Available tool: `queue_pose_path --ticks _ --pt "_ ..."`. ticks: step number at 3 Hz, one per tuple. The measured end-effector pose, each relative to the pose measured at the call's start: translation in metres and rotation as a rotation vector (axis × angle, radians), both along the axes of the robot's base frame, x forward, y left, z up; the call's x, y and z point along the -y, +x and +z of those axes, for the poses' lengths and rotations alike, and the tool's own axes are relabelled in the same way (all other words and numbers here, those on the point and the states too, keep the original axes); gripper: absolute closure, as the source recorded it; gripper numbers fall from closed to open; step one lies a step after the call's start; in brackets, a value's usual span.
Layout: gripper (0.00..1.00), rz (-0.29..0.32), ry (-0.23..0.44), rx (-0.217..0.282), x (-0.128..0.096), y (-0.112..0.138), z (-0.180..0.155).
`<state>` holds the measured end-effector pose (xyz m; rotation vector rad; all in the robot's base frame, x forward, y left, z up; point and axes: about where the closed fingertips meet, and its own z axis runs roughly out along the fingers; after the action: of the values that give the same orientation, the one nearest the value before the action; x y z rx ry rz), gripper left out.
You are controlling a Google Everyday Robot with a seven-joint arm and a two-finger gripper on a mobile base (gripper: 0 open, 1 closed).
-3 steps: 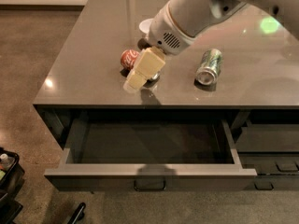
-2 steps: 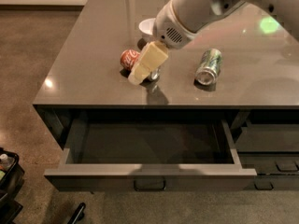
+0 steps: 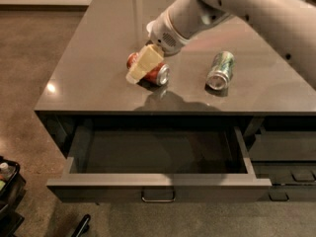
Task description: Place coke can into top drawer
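Red aluminium coke can (image 3: 158, 74) with silver ends lay on its side on the grey countertop (image 3: 89, 78), behind the open dark grey top drawer (image 3: 158, 182). Its long axis ran left to right, and the right-hand silver end angled slightly toward the drawer. The cream-tipped gripper (image 3: 140, 65) sat across the can's middle; whether it was clamped could not be told. A second earlier it stood nearer the can's right end. A green and silver can (image 3: 219, 70) lay well apart to the right.
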<state>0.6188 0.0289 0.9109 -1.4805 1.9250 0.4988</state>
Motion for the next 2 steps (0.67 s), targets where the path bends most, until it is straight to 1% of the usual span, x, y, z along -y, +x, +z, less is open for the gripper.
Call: queue_pose_path --ticks 1,2 --pt "0.00 0.010 0.012 -0.053 -0.010 0.013 -0.028" --pt "0.00 -0.014 0.010 -0.111 -0.005 0.019 -0.056"
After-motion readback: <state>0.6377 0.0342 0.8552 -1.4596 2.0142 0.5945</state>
